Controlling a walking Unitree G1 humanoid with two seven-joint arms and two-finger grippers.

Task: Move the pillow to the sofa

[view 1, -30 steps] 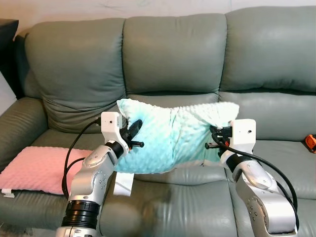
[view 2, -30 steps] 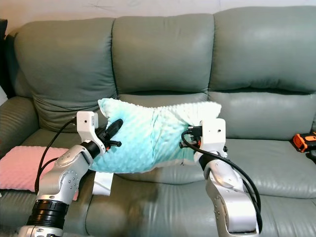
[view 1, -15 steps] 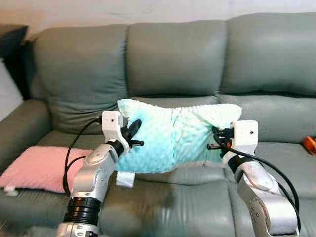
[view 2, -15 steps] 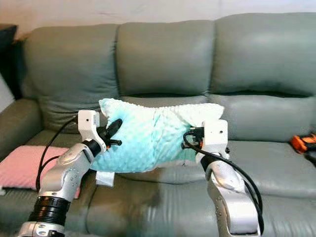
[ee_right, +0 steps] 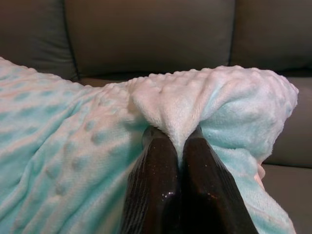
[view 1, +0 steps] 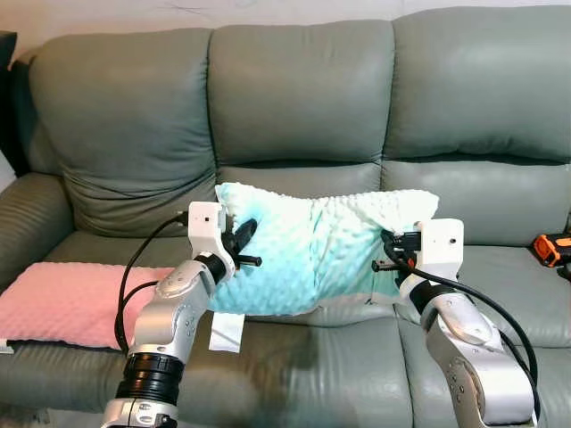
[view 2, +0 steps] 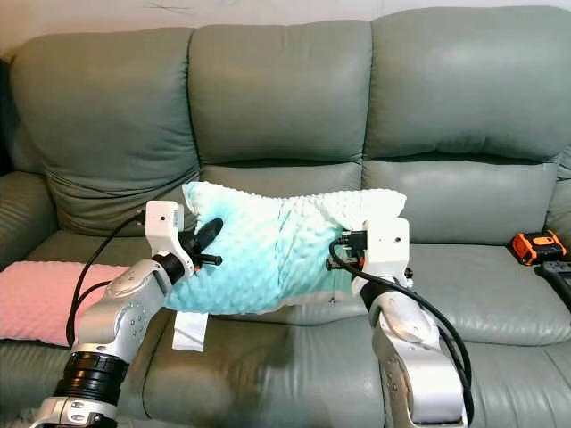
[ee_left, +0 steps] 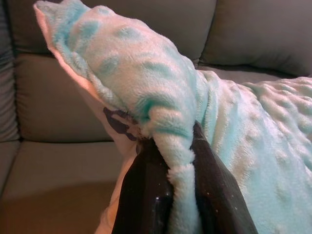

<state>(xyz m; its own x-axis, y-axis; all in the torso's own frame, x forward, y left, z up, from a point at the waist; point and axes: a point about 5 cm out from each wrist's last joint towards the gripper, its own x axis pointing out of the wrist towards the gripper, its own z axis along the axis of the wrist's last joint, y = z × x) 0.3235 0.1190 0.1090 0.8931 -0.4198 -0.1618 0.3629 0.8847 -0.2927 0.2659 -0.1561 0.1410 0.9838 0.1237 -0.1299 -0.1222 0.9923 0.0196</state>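
Pillow (view 1: 312, 250) slightly lower, nearer sofa (view 1: 294, 98).

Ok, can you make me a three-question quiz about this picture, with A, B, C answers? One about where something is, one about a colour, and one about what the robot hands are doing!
1. Where is the pink cushion?
A. On the sofa seat at the robot's left
B. On the floor
C. On top of the sofa back

2. What colour is the pillow the robot carries?
A. Yellow
B. Light blue-green
C. Red

3. What are the left gripper and right gripper doing?
A. Hanging free
B. Pinching the pillow
C. Holding the orange tool

Answers:
1 A, it lies on the grey sofa seat beside the left arm.
2 B, its bumpy fabric is pale turquoise.
3 B, each wrist view shows fabric squeezed between black fingers.
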